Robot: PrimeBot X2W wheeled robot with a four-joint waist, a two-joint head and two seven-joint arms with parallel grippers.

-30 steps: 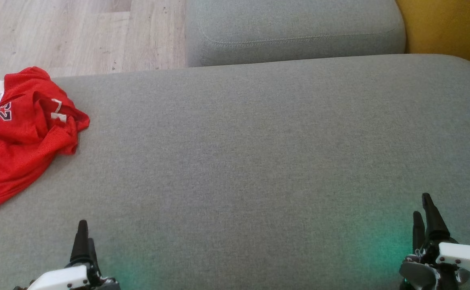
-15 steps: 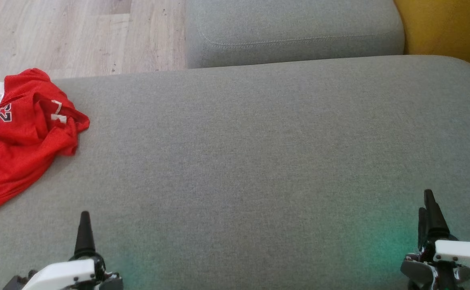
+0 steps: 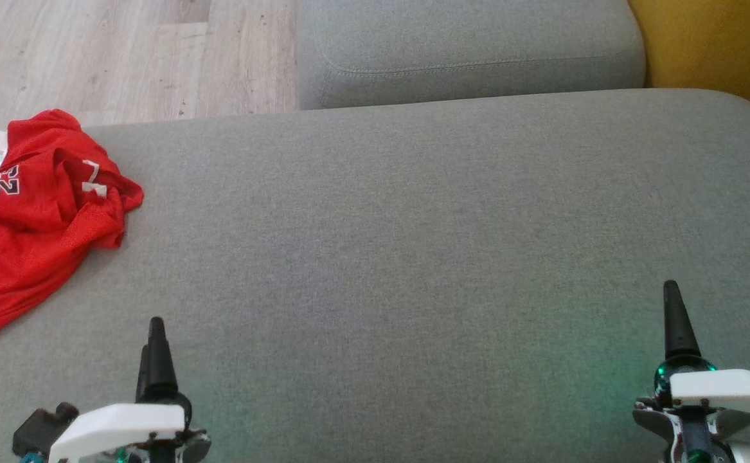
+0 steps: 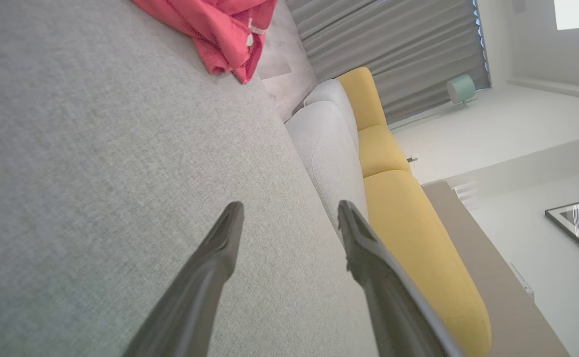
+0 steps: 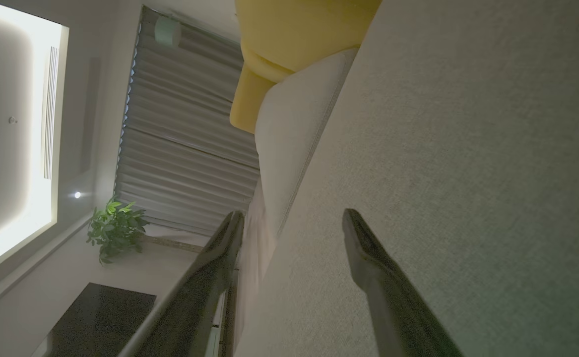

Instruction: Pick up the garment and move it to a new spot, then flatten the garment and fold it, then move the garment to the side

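Observation:
The garment (image 3: 34,218) is a crumpled red jersey with white lettering, lying at the far left of the grey cushion (image 3: 400,257) and hanging over its left edge. In the left wrist view the garment (image 4: 215,25) lies at the top, well beyond the fingers. My left gripper (image 3: 153,350) hovers over the cushion's near left part, below and to the right of the jersey, apart from it. In its wrist view the left gripper (image 4: 289,215) stands open and empty. At the near right my right gripper (image 3: 670,315) is likewise open and empty over bare cushion, as the right wrist view (image 5: 291,223) confirms.
A second grey cushion (image 3: 471,51) lies behind the main one. Wooden floor (image 3: 111,58) shows at the back left, and a yellow seat (image 3: 715,45) stands at the back right. Curtains (image 4: 388,54) and a potted plant (image 5: 115,228) appear in the wrist views.
Both grippers have risen in the head view, moving forward over the cushion; the left one also shifted a little right. The jersey has not moved.

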